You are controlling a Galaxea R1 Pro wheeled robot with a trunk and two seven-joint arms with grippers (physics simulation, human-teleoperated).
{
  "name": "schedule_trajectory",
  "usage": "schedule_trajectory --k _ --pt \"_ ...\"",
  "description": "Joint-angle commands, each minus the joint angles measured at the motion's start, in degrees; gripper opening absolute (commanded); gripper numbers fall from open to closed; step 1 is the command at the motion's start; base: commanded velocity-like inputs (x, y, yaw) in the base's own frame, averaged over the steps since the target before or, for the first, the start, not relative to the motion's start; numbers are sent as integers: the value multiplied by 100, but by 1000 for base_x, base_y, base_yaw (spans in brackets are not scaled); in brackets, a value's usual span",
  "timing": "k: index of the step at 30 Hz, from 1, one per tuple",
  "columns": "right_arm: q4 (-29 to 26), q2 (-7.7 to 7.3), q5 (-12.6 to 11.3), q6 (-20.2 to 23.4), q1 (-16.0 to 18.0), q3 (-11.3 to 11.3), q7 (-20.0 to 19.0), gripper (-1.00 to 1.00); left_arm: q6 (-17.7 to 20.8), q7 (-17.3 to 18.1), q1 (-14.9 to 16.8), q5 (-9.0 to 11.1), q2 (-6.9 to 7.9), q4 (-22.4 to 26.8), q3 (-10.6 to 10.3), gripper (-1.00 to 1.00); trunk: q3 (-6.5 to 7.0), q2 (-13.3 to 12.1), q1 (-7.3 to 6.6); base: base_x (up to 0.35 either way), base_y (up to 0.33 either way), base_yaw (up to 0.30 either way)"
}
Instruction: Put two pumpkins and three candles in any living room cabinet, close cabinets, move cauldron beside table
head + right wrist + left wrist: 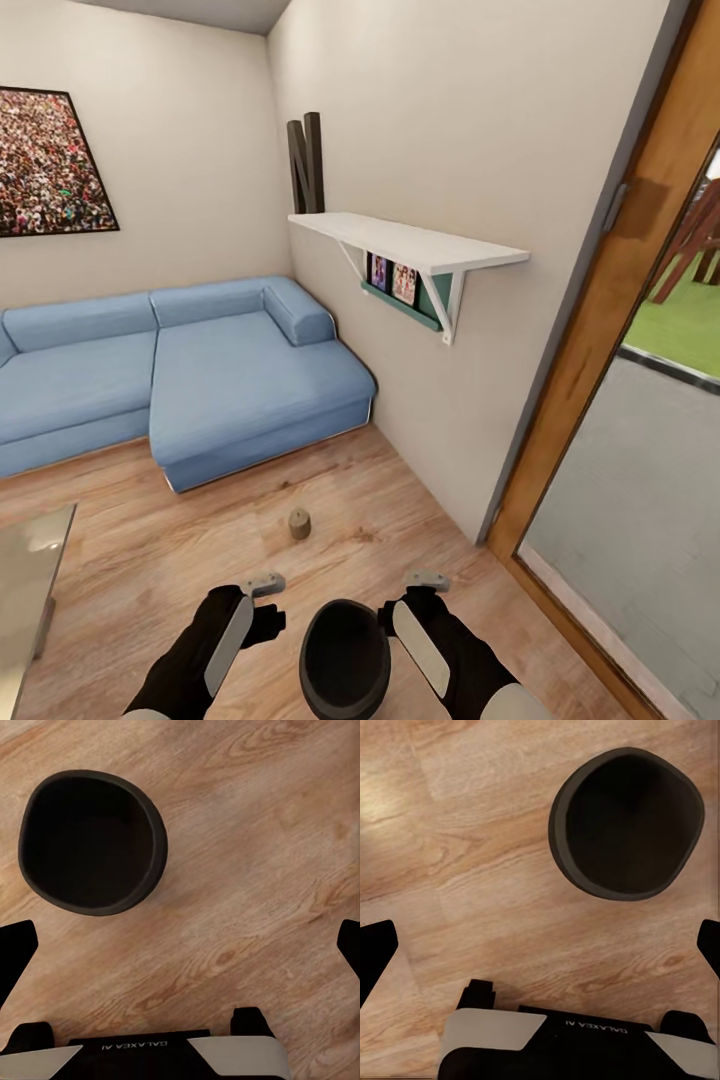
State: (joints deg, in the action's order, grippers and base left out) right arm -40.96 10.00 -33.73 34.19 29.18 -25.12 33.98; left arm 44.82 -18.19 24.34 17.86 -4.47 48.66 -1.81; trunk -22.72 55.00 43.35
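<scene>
Round black cauldron [345, 660], stubby candle [299, 523], woodgrain floor [200, 540]

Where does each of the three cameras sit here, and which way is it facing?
Head view: on the robot's head, looking forward and down at sofa, candle; both arms show.
Left wrist view: looks down at floor; left gripper fingertips at edges.
Right wrist view: same, right gripper.
All share the cauldron.

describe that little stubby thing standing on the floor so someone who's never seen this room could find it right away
Start at the blue corner sofa and look down to the wooden floor in front of its chaise end. There the candle stands upright, alone. It is a short beige-brown cylinder, far smaller and paler than the black cauldron nearer the robot.
</scene>
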Motion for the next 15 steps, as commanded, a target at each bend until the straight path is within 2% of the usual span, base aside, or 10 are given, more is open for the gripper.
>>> schedule_trajectory --k 1,7,15 --pt "0 0 -1 0 0 2 -2 100 0 0 0 2 -4 -18 -1 100 0 0 0 13 -5 0" --pt "1 0 -2 -2 0 8 -51 100 0 8 0 6 -10 -48 -3 100 0 0 0 3 -1 0" --pt "1 0 12 -38 0 -24 -58 100 0 9 0 14 -13 -57 -3 100 -144 321 176 0 0 0"
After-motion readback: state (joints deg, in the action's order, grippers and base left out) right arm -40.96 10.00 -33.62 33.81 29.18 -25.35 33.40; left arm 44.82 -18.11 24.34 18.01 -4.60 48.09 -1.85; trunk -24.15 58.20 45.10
